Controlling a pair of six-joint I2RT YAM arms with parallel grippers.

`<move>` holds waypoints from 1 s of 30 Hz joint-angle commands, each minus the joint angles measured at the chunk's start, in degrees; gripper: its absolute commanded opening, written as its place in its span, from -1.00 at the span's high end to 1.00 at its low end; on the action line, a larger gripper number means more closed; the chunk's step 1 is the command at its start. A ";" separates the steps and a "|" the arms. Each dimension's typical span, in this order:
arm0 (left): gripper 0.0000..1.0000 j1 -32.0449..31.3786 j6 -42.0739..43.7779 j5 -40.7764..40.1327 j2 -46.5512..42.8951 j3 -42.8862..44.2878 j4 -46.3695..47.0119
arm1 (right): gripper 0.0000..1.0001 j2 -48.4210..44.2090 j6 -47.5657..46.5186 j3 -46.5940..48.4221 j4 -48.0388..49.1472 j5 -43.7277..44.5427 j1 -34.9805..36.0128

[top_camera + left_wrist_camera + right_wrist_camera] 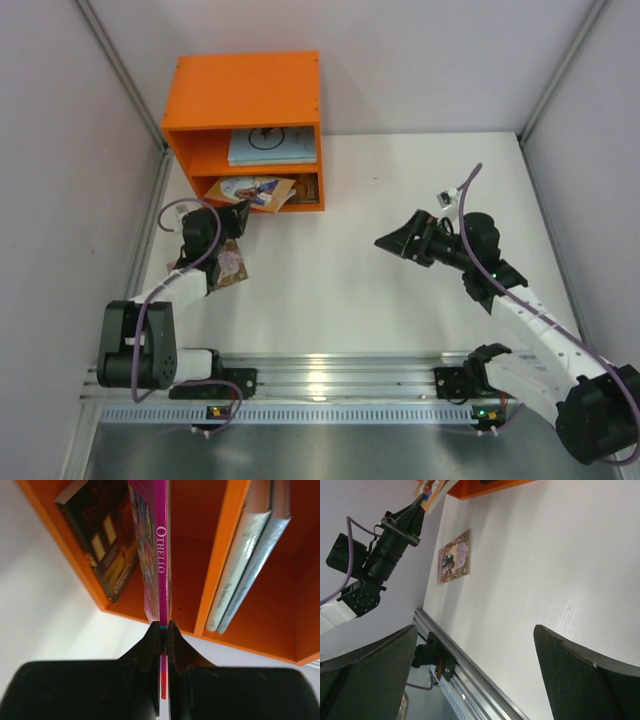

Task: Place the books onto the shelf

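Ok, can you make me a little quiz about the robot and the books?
1. True or false: the left end effector is clamped on the book with OTHELLO on its spine.
2. Where do the two pale books lie? A) in the upper compartment of the orange shelf; B) in its lower compartment; C) on its roof.
3. Fill in the blank: one illustrated book is not shelved yet; it lies flat on the white ____.

Key: 1 true. 2 A. 3 table.
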 commanded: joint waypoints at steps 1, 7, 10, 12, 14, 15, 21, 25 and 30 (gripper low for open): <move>1.00 0.18 -1.70 -2.26 2.53 4.62 13.36 | -1.00 -0.94 -2.04 0.52 0.92 -3.08 -3.56; 1.00 -0.88 -1.43 -5.95 7.97 6.64 16.87 | -1.00 0.55 -2.84 0.26 1.62 -5.81 -8.05; 1.00 -1.75 -1.17 -5.95 11.84 7.69 19.52 | -0.99 1.09 -3.36 -0.01 2.06 -6.25 -9.02; 1.00 -2.63 -1.34 -5.95 14.74 8.40 22.59 | -0.99 1.26 -3.63 -0.36 2.06 -6.51 -9.72; 1.00 -3.51 -2.13 -8.41 17.38 8.49 25.31 | -0.99 1.26 -3.45 -0.80 2.67 -6.87 -9.98; 1.00 -4.39 -2.48 -9.28 18.26 8.58 26.11 | -0.99 1.17 -3.45 -0.97 2.68 -7.04 -10.33; 1.00 -7.73 0.24 -13.85 23.71 9.90 28.74 | -0.99 1.17 -3.45 -1.15 2.94 -8.00 -11.39; 1.00 -8.61 0.07 -14.21 28.18 10.42 31.21 | -0.99 -0.05 -3.45 -2.11 2.94 -7.92 -12.09; 0.92 -9.75 -0.99 -15.97 31.27 11.30 30.51 | -1.00 0.21 -3.80 -2.82 3.03 -8.36 -13.06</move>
